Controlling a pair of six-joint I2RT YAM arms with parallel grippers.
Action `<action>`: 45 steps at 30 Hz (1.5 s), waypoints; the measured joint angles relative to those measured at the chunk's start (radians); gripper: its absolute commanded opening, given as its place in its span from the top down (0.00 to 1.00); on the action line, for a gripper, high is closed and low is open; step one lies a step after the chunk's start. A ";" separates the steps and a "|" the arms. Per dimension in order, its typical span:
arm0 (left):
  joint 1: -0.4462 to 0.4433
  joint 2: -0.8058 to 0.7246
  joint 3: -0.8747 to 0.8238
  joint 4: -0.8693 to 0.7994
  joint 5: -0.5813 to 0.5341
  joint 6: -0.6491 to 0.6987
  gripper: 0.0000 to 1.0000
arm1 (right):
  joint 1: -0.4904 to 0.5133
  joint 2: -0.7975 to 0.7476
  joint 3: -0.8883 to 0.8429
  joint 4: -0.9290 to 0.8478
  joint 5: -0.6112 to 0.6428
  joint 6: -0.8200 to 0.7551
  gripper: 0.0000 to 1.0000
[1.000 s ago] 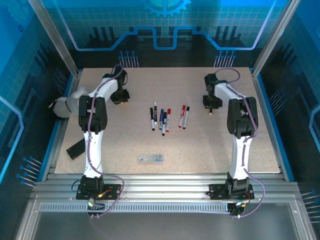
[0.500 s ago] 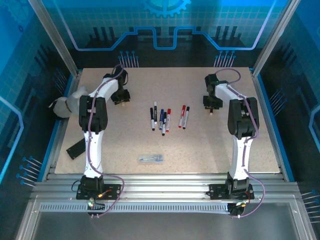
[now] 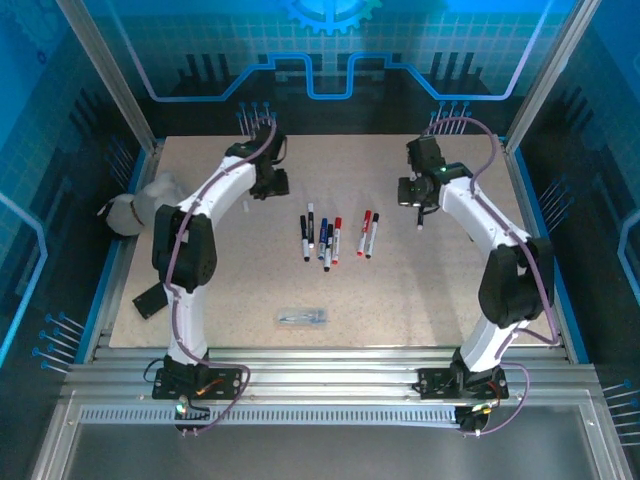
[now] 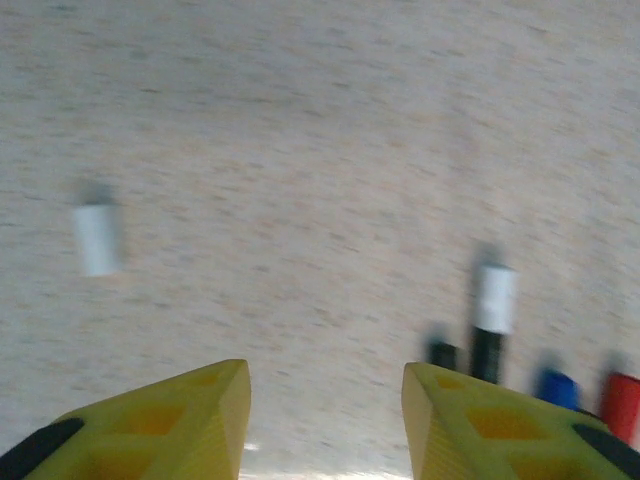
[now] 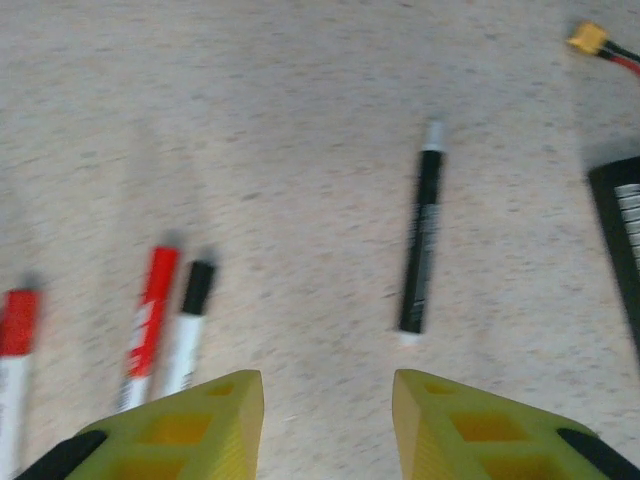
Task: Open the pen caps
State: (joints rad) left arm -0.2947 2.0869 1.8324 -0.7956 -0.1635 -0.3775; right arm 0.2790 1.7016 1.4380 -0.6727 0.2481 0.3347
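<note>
Pens point(image 3: 324, 238) lay at centre frame.
Left gripper point(image 4: 325, 398) and right gripper point(image 5: 328, 405) held jaws apart (wrist views blurred).

Speckled beige bench point(image 3: 420, 290); clear crumpled wrapper point(image 3: 302, 317) near its front edge, centre; black slab point(image 3: 152, 298) tilted at front left; white cloth point(image 3: 135, 208) bunched over left edge; yellow connector point(image 5: 587, 38) with red wire lying on bench.

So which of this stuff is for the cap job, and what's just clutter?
Job: pens, loose white cap.
Clutter: clear wrapper, flat black block, white bundle at the table's left edge.
</note>
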 measured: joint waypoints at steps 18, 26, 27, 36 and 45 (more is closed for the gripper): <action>-0.091 0.154 0.044 0.015 0.042 -0.041 0.61 | 0.185 -0.022 -0.098 0.038 -0.025 0.059 0.63; -0.100 0.159 0.044 0.016 0.048 -0.042 0.61 | 0.187 -0.011 -0.098 0.041 -0.039 0.059 0.62; -0.101 0.159 0.044 0.016 0.048 -0.042 0.61 | 0.187 -0.011 -0.099 0.043 -0.041 0.059 0.62; -0.107 0.159 -0.004 0.019 0.048 -0.043 0.61 | 0.187 0.001 -0.100 0.059 -0.059 0.061 0.63; -0.108 0.171 -0.033 0.032 0.048 -0.043 0.62 | 0.187 0.008 -0.110 0.062 -0.073 0.061 0.63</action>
State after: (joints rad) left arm -0.4023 2.2581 1.7996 -0.7635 -0.1154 -0.4210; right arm 0.4660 1.7096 1.3277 -0.6109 0.1749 0.3962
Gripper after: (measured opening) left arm 0.384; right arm 0.371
